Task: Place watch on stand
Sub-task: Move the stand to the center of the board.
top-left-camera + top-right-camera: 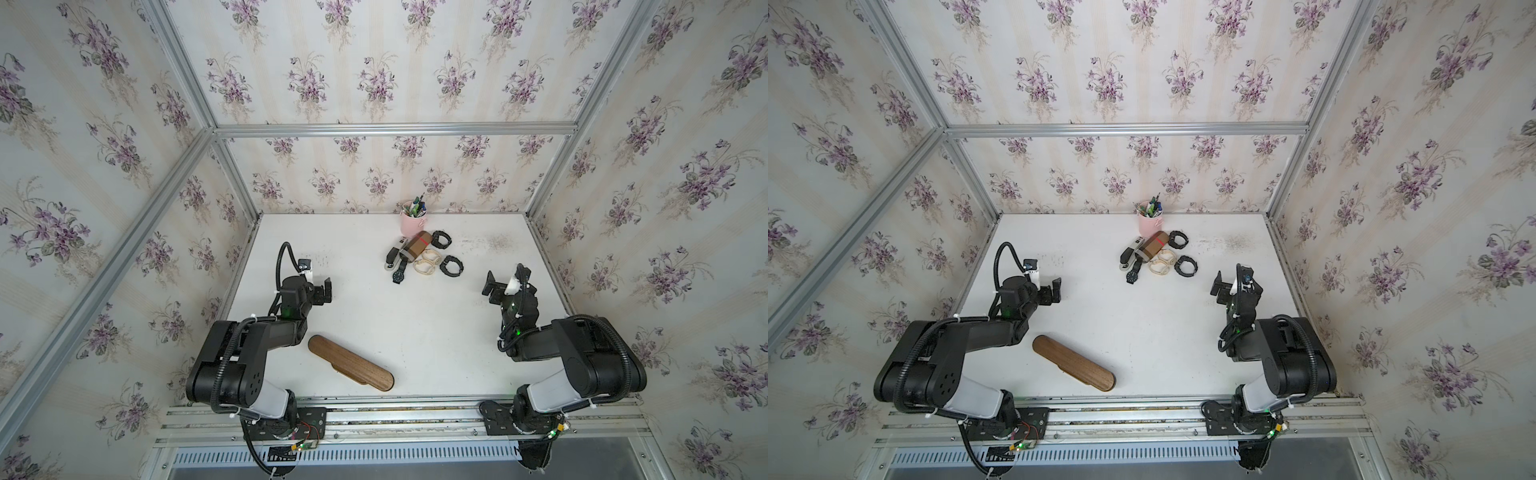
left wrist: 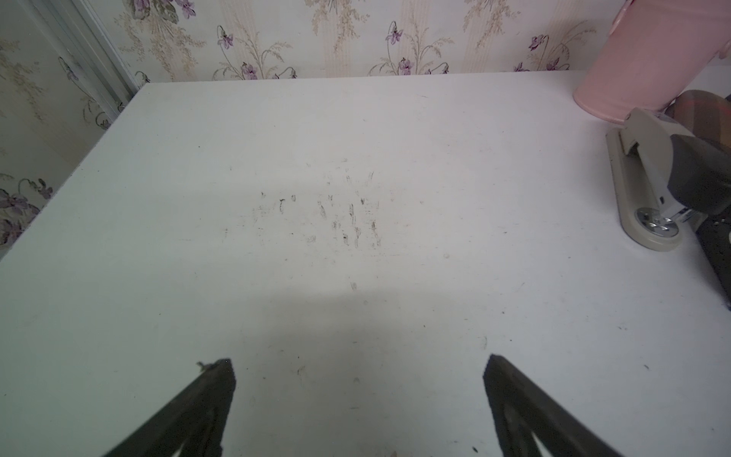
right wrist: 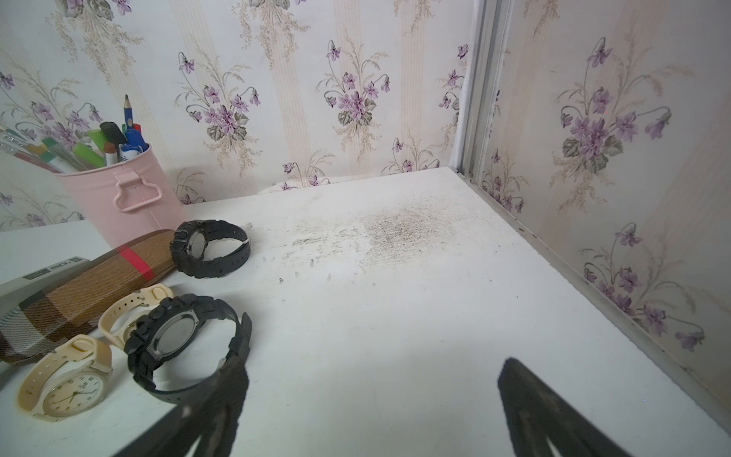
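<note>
Wood-brown stand (image 1: 351, 363) lies near the front edge of the white table (image 1: 415, 324), just beside my left arm, w/ no watch on it. In both top views the black watch (image 1: 451, 266) I'd go for sits toward the back. It's in a clump w/ other watches, a plaid case (image 1: 417, 248), a stapler (image 1: 392, 254) and a pink cup (image 1: 412, 224), well apart from the stand. My left gripper (image 1: 324, 291) and right gripper (image 1: 490, 286) flank that clump, a bit nearer the front, both empty.

Left wrist: left gripper (image 2: 358, 362) jaws are spread wide over bare table, nothing btwn them. Stapler (image 2: 652, 178) and pink cup (image 2: 648, 59) sit off at the frame's edge, and only a bit of a black watch shows here.

Right wrist: right gripper (image 3: 374, 366) jaws are spread wide too, empty. Black watch (image 3: 182, 344) stands on its closed strap near one finger, crowded against a cream watch (image 3: 67, 391). A second black watch (image 3: 209, 247) sits by the plaid case (image 3: 79, 292).

Risks, imo:
- Closing on the strap loop at a bad angle could flick the watch over.
- A sloppy approach could drag the cream one along, since they're packed tight.
- Later, the stand looks loose on the table. Pushing a snug strap over its rounded end may shove or tip it, esp. w/o the left arm bracing it.
</note>
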